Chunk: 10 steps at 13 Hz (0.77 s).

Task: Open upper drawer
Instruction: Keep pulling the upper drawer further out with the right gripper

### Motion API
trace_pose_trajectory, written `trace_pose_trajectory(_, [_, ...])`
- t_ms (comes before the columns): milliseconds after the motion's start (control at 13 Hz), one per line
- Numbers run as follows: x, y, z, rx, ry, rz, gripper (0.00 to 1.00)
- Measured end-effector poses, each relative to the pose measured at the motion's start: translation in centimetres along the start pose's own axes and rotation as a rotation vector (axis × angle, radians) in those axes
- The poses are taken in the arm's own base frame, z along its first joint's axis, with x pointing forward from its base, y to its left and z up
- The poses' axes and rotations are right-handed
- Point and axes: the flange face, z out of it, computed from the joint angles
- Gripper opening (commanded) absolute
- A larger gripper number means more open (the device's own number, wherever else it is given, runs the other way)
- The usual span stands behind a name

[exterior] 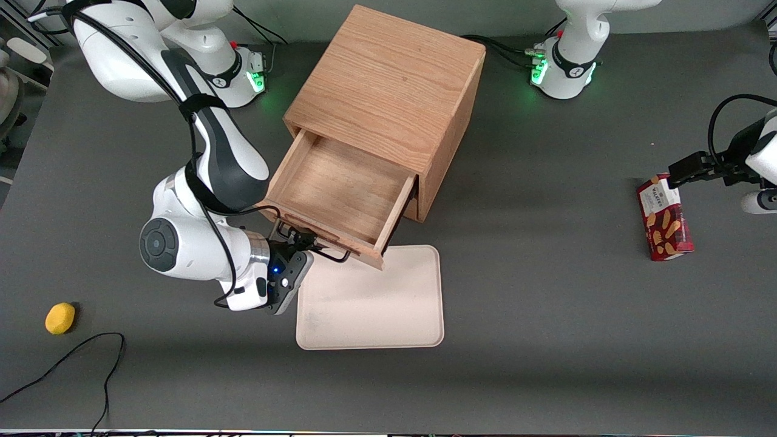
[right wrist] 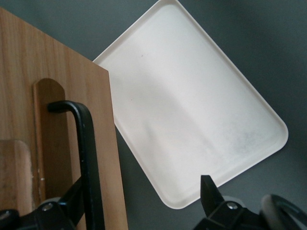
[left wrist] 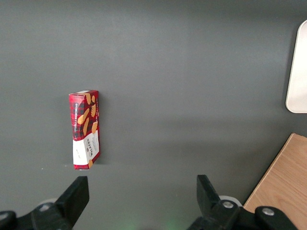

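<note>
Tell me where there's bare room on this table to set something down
The cream tray is bare, and so is the open upper drawer. Bare table lies between the tray and the biscuit box, and between the tray and the yellow ball. It's crowded at the drawer's handle, where the gripper sits.

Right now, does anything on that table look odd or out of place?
Nothing looks damaged or spilled. The upper drawer stands pulled out over the tray, with the gripper at its handle. A cookie box lies toward the parked arm's end, a yellow ball toward the working arm's.
</note>
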Motion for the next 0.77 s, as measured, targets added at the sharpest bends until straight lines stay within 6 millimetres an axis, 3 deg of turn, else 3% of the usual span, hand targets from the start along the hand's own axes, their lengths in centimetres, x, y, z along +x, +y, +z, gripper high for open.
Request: trace_pose_trajectory(769, [0.2,2.5,-0.4,-0.071,0.024,-0.001,1.00])
